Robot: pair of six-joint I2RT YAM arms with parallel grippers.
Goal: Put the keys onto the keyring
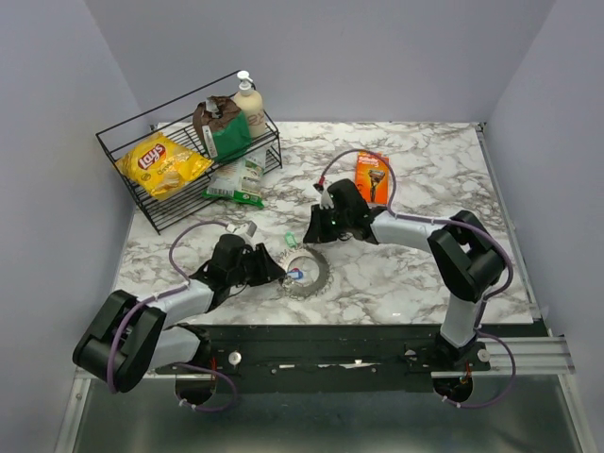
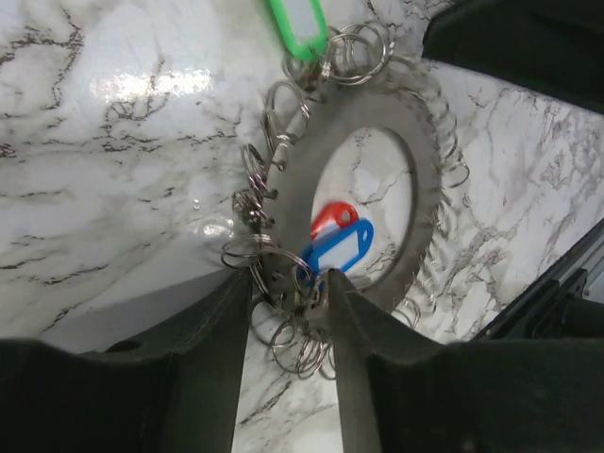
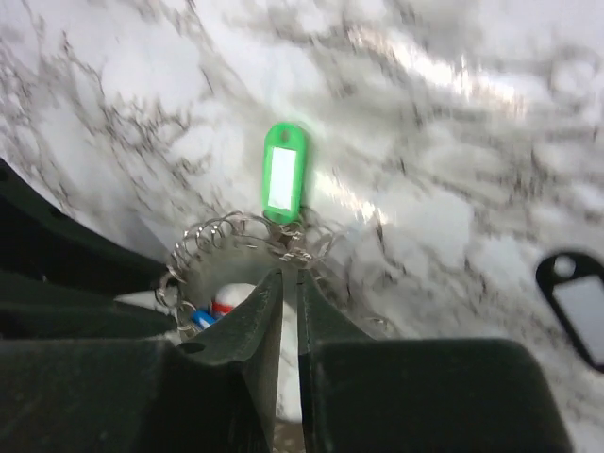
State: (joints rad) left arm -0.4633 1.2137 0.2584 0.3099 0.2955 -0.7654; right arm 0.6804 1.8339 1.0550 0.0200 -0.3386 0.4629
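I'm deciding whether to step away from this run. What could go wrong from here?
1. The right gripper has its jaws nearly shut at the thin loop under the green tag. Wire that fine may slip free.
2. The left gripper straddles the crowded rim of the keyring beside the blue tag. A pull may snag neighbouring rings or drag the whole keyring.

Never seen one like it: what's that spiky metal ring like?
The keyring is a flat silvery metal band fringed with wire loops, lying on the table. A green tag lies at its far rim; red and blue tags sit in its hole. The left claw straddles its left rim; the right claw reaches the far one.
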